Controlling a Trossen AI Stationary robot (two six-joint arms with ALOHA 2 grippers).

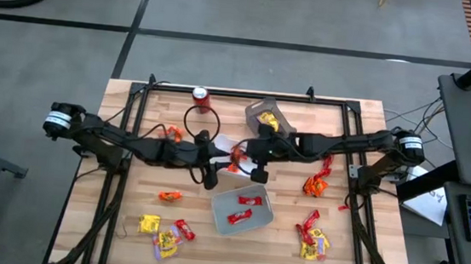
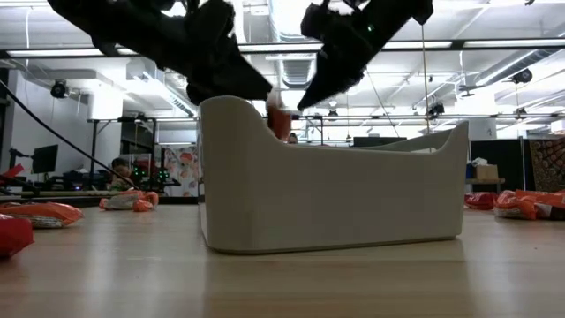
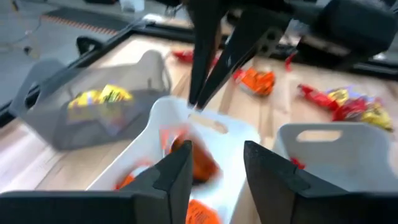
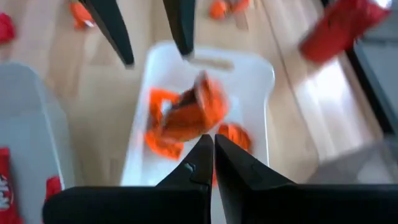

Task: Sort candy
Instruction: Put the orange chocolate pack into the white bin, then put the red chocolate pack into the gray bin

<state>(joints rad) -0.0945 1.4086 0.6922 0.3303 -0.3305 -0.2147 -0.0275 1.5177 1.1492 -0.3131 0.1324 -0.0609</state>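
Observation:
A white tray (image 4: 249, 62) in the middle of the table holds orange candy (image 4: 163, 140). One orange candy (image 4: 194, 112) shows blurred above the tray floor, clear of all fingers; in the left wrist view this candy (image 3: 198, 160) lies beyond the open fingers of my left gripper (image 3: 217, 168). My left gripper (image 1: 221, 152) hovers over the tray's left part. My right gripper (image 4: 213, 149) is shut with nothing between its fingers and hangs over the tray from the right (image 1: 243, 150).
A grey tray (image 1: 276, 112) with yellow candy stands at the far middle and a red soda can (image 1: 201, 100) left of it. A near tray (image 1: 262, 213) holds red candy. Loose candy lies at the near left (image 1: 165, 228) and on the right (image 1: 312, 233).

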